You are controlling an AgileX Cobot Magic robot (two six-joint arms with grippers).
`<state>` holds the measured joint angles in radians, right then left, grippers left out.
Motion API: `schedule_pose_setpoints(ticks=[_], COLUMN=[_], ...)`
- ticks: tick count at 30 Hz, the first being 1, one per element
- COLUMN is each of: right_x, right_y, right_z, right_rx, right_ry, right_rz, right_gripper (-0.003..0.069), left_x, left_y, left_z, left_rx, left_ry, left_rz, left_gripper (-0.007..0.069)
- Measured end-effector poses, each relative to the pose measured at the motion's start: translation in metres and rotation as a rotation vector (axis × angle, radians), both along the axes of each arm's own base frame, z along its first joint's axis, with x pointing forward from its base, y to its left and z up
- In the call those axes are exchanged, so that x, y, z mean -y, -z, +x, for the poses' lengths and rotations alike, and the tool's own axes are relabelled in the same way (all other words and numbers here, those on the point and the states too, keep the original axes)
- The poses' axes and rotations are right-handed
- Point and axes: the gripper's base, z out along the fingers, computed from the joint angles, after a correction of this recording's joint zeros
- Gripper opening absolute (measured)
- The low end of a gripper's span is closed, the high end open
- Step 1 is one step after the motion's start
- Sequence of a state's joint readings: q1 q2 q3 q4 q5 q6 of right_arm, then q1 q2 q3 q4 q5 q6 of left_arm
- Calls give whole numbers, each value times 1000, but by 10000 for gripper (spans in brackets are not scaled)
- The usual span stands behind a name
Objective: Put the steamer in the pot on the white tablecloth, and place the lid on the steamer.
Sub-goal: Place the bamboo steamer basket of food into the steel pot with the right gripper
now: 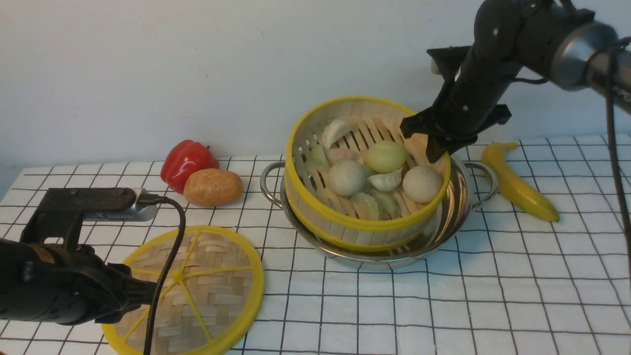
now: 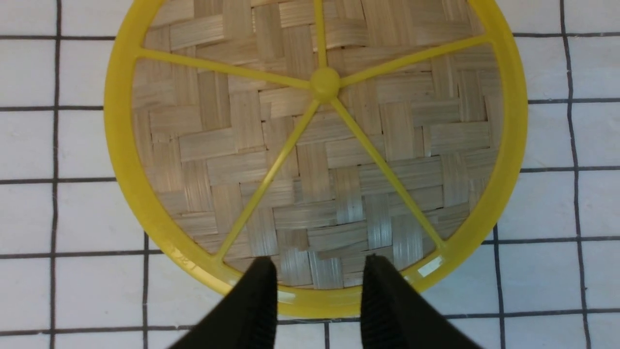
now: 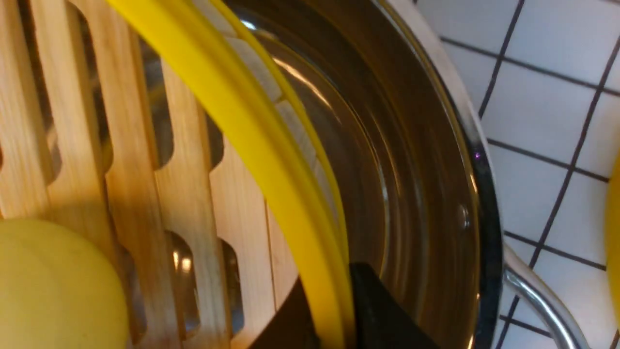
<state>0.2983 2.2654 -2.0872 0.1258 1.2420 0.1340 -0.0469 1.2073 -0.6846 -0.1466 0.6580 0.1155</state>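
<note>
The steamer point(image 1: 365, 224), a bamboo basket with yellow rims holding buns and dumplings, sits tilted in the shiny pot point(image 1: 446, 217), its left side raised. My right gripper point(image 1: 434, 148) is shut on the steamer's right rim. In the right wrist view the yellow rim point(image 3: 252, 145) passes between the black fingers point(image 3: 378, 310), inside the pot's wall point(image 3: 411, 169). The lid point(image 1: 202, 286) lies flat on the white tablecloth point(image 1: 493, 296) at the front left. My left gripper point(image 2: 319, 271) is open over the near rim of the lid point(image 2: 315, 160), holding nothing.
A red pepper point(image 1: 187, 162) and a brown potato point(image 1: 213, 187) lie left of the pot. A banana point(image 1: 517, 182) lies to its right, close to the pot's handle point(image 1: 485, 182). A wall rises behind the table. The left arm's cable point(image 1: 167, 266) hangs over the lid.
</note>
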Motion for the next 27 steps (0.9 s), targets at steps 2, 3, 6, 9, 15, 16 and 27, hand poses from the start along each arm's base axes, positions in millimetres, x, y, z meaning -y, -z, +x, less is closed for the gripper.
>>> schedule_pose_setpoints(ticks=[2, 3, 6, 9, 15, 16, 27], right_x=[1, 1, 2, 3, 2, 2, 1], right_y=[12, 16, 24, 29, 40, 43, 51], right_z=[3, 4, 5, 7, 9, 10, 11], right_rx=[-17, -24, -35, -39, -53, -57, -73], right_ry=[-2, -3, -5, -4, 6, 8, 30], right_rz=[-22, -32, -53, -71, -75, -76, -62], right_gripper=[54, 54, 54, 54, 54, 54, 139], left_x=[0, 0, 0, 0, 0, 0, 0], left_y=[0, 0, 0, 0, 0, 0, 0], left_z=[0, 0, 0, 0, 0, 0, 0], left_rx=[0, 0, 0, 0, 0, 0, 0], left_ry=[0, 0, 0, -1, -1, -1, -1], left_rz=[0, 0, -1, -2, -2, -2, -2], left_gripper=[241, 241, 241, 241, 241, 241, 241])
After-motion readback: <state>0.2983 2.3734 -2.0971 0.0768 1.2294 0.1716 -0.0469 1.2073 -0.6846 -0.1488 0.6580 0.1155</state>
